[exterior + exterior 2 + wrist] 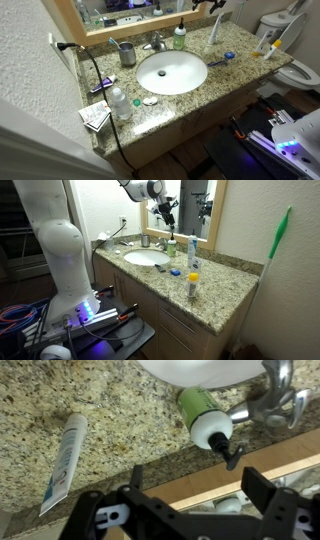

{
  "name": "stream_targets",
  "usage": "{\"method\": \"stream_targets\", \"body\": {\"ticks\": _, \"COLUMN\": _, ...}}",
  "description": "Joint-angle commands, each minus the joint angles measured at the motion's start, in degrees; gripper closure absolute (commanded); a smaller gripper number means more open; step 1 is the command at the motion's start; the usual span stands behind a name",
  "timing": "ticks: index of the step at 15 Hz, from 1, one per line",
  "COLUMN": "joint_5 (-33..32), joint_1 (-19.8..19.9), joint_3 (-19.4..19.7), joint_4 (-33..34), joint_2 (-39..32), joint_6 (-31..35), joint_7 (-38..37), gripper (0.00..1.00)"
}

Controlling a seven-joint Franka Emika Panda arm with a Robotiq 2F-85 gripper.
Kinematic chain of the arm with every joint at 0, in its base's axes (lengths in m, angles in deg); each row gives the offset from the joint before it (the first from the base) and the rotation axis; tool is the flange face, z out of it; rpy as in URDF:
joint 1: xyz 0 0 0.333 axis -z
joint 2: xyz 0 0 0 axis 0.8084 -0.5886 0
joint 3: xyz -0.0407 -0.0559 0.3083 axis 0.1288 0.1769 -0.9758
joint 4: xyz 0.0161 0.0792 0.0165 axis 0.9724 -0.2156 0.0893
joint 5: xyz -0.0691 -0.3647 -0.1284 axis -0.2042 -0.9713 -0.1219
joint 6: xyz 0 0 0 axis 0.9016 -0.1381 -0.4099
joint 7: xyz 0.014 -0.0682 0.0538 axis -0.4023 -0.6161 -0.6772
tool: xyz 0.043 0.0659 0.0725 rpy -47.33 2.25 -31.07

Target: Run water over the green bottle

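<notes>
Though ungrasped — green bottle (203,410) by faucet (272,395)

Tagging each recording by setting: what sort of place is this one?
A home bathroom, most likely: a white oval sink in a granite counter, a mirror behind it, and a toilet beside the counter.

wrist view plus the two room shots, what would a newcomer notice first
The white oval sink set in the speckled granite counter catches the eye first. The green bottle stands at its back edge beside the faucet. In an exterior view the gripper hangs above that spot, and the wrist view shows its jaws wide open and empty.
</notes>
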Motion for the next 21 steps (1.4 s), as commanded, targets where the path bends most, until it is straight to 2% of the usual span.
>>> {"method": "stream_targets", "body": {"ticks": 1, "joint_5": -2.26, "joint_1": -1.59, "joint_3": 2.05, "joint_4": 5.25, "joint_2": -8.32, "joint_6": -0.13, "joint_7": -0.14, "gripper": 0.00}}
{"method": "stream_targets", "body": {"ticks": 4, "joint_5": 5.54, "joint_1": -2.78, "joint_3": 2.03, "joint_4": 8.74, "joint_2": -11.90, "joint_6": 1.80, "joint_7": 4.39, "gripper": 0.00}}
{"method": "stream_targets", "body": {"ticks": 7, "joint_5": 13.23, "joint_1": -3.21, "joint_3": 1.36, "joint_4": 10.97, "joint_2": -12.15, "joint_6": 2.85, "joint_7": 9.16, "gripper": 0.00}}
{"method": "stream_targets", "body": {"ticks": 8, "joint_5": 13.12, "joint_1": -4.03, "joint_3": 2.18, "joint_4": 12.15, "joint_2": -12.93, "joint_6": 2.79, "joint_7": 8.15, "gripper": 0.00}}
{"method": "stream_targets", "body": {"ticks": 9, "joint_5": 11.93, "joint_1": -4.74, "joint_3": 3.04, "joint_4": 10.04, "joint_2": -11.70, "joint_6": 2.32, "joint_7": 7.33, "gripper": 0.00}}
{"method": "stream_targets", "body": {"ticks": 12, "joint_5": 12.56, "joint_1": -4.98, "joint_3": 3.06, "joint_4": 11.24, "joint_2": -11.74, "joint_6": 2.32, "joint_7": 7.37, "gripper": 0.00}}
{"method": "stream_targets", "body": {"ticks": 13, "joint_5": 11.50, "joint_1": -5.37, "joint_3": 3.61, "joint_4": 11.97, "joint_2": -13.00, "joint_6": 2.54, "joint_7": 6.15, "gripper": 0.00}}
{"method": "stream_targets", "body": {"ticks": 18, "joint_5": 14.52, "joint_1": -6.20, "joint_3": 3.69, "joint_4": 15.10, "joint_2": -16.70, "joint_6": 4.00, "joint_7": 6.05, "gripper": 0.00}}
{"method": "stream_targets", "body": {"ticks": 21, "joint_5": 14.27, "joint_1": -6.76, "joint_3": 4.56, "joint_4": 17.10, "joint_2": -18.80, "joint_6": 2.41, "joint_7": 4.96, "gripper": 0.00}}
